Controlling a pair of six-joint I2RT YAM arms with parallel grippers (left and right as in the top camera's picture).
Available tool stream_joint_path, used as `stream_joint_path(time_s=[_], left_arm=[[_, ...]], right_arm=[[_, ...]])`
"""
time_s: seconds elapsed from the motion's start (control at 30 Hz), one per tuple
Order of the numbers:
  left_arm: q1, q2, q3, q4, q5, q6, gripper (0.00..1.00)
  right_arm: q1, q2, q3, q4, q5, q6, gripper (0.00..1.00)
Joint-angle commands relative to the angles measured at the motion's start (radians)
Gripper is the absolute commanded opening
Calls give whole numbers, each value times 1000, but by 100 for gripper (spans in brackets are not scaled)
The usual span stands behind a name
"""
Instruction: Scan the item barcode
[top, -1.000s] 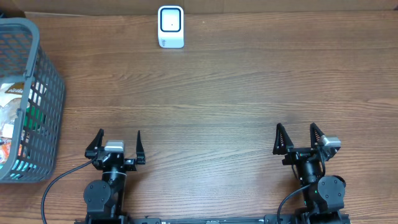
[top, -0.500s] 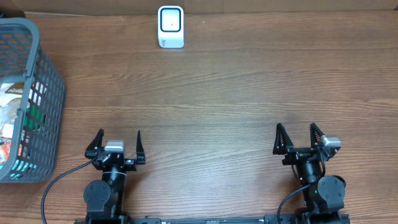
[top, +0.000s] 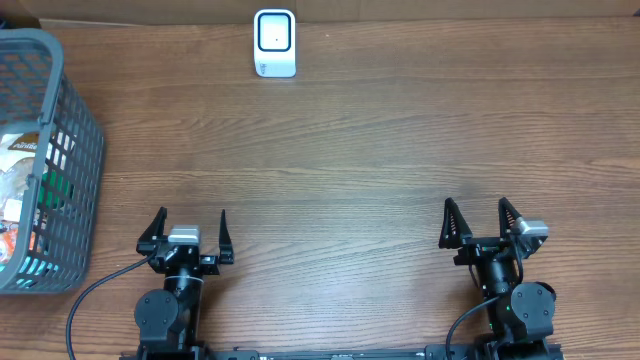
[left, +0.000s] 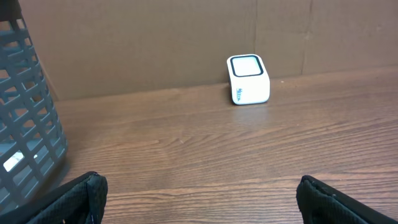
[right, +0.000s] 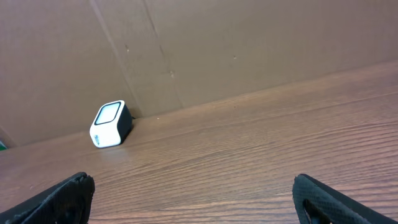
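Items in the basket, nothing picked up yet

The packets (top: 22, 185) lie heaped in the grey basket (top: 75, 110) at the left edge of the surface (top: 380, 150), well apart from the white scanner (top: 274, 42) at the far edge. The left tool (top: 190, 225) and right tool (top: 476, 215) are both wide open and empty. The left is nearer: it should reach in from above and grip one packet by an edge, leaving its barcode uncovered.

Grey basket (top: 76, 140) sits on the wooden table (top: 380, 150), far left; seemingly a cardboard wall (left: 137, 43) behind.
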Motion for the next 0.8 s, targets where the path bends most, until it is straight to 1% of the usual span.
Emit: stream_joint_path(time_s=[0.0, 0.77], left_arm=[[-7, -11, -4, -1, 4, 19, 99], [-7, -11, -4, 12, 13, 19, 100]], right_arm=[[-3, -12, -11, 4, -7, -15, 100], [-3, -12, -11, 4, -6, -15, 100]])
